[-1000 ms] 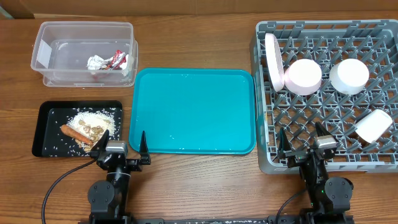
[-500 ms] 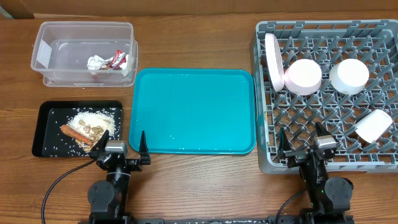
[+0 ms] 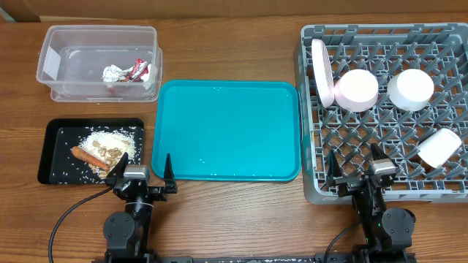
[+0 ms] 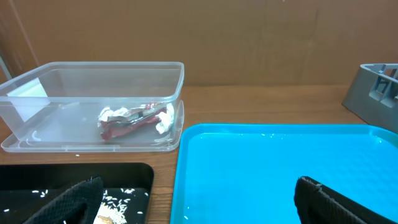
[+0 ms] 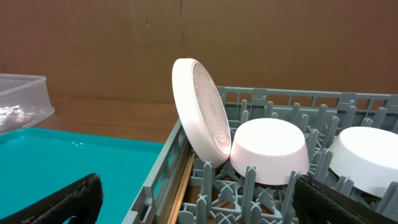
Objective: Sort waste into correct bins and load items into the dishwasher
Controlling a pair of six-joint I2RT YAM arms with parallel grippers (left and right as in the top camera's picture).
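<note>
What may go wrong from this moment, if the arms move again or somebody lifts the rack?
1. The pink-white plate stands on edge, tilted away from the white bowl; a bump to the dish rack might tip it over.
2. The small white cup lies on its side near the rack's right edge and may roll.
3. The right fingers hang open at the rack's near wall; moving forward, they might catch it.

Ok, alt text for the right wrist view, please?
A pale plate stands on edge in the grey rack beside an upturned white bowl, with a second bowl at right. The teal tray lies to the left; the open right gripper frames the bottom corners.
</note>
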